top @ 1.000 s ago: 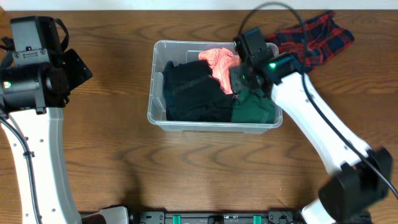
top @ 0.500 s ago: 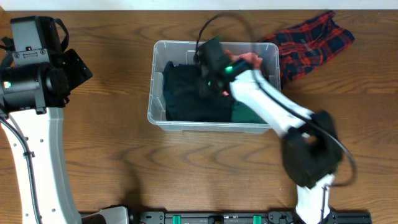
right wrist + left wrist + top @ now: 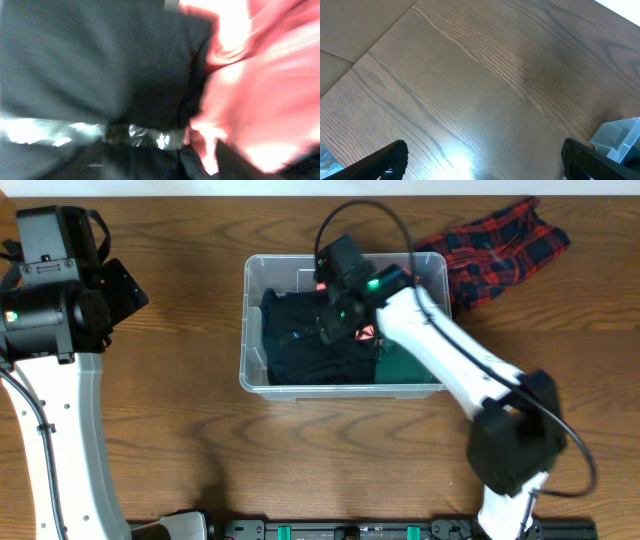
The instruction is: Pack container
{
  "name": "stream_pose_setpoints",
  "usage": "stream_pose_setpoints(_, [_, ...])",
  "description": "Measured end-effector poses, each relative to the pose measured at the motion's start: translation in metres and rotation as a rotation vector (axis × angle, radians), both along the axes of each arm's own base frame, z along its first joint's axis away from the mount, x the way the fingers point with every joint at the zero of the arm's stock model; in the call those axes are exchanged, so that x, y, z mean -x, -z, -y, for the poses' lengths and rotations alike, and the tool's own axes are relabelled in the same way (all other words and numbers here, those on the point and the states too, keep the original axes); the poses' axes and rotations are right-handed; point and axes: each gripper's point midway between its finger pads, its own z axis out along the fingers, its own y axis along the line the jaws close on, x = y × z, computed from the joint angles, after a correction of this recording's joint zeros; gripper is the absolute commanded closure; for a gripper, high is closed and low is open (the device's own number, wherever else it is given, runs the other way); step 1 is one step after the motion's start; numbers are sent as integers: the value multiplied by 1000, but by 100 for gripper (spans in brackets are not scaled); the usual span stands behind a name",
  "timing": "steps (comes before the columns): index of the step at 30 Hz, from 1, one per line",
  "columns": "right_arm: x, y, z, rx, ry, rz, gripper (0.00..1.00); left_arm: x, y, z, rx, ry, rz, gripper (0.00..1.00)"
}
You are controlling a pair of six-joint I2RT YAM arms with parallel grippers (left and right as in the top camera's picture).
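The container (image 3: 244, 330) is a clear plastic tub at the table's middle. It holds black clothing (image 3: 295, 345), a green garment (image 3: 408, 366) and a coral-pink garment (image 3: 364, 334) that my right arm mostly hides. My right gripper (image 3: 335, 322) is down inside the tub, pressed among the clothes. The right wrist view is blurred: black cloth (image 3: 100, 65), pink cloth (image 3: 260, 95) and one dark finger (image 3: 235, 164). Its jaws cannot be made out. My left gripper (image 3: 485, 160) is open and empty over bare wood, left of the tub (image 3: 620, 140).
A red and navy plaid cloth (image 3: 500, 238) lies on the table just beyond the tub's far right corner. My left arm (image 3: 60, 300) stands at the table's left side. The table is brown wood.
My right gripper swung from the tub's right end leftward to its middle and went deeper into the clothes. The pink garment is now mostly covered. The left arm has not moved.
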Motion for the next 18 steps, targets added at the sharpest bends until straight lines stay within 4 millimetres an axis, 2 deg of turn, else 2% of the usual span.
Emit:
stream_pose_setpoints(2, [-15, -45, 12, -66, 39, 95, 12, 0, 0, 0, 0, 0, 0, 2])
stream_pose_setpoints(4, [-31, -101, 37, -142, 113, 209, 10, 0, 0, 0, 0, 0, 0, 2])
stream_pose_setpoints(6, [-42, -144, 72, -193, 205, 295, 9, 0, 0, 0, 0, 0, 0, 2])
stream_pose_setpoints(7, [-47, -165, 100, -214, 276, 335, 9, 0, 0, 0, 0, 0, 0, 2])
stream_pose_setpoints(8, [-49, -174, 118, -222, 323, 352, 7, 0, 0, 0, 0, 0, 0, 2])
stream_pose_setpoints(9, [-52, -182, 144, -227, 396, 361, 6, 0, 0, 0, 0, 0, 0, 2])
stream_pose_setpoints(10, [-54, -183, 168, -226, 463, 354, 5, 0, 0, 0, 0, 0, 0, 2])
stream_pose_setpoints(12, [-56, -172, 210, -231, 588, 300, 3, 0, 0, 0, 0, 0, 0, 2])
stream_pose_setpoints(14, [-62, -149, 250, -258, 710, 216, 2, 0, 0, 0, 0, 0, 0, 2])
stream_pose_setpoints(18, [-73, -95, 305, -331, 870, 49, 3, 0, 0, 0, 0, 0, 0, 2])
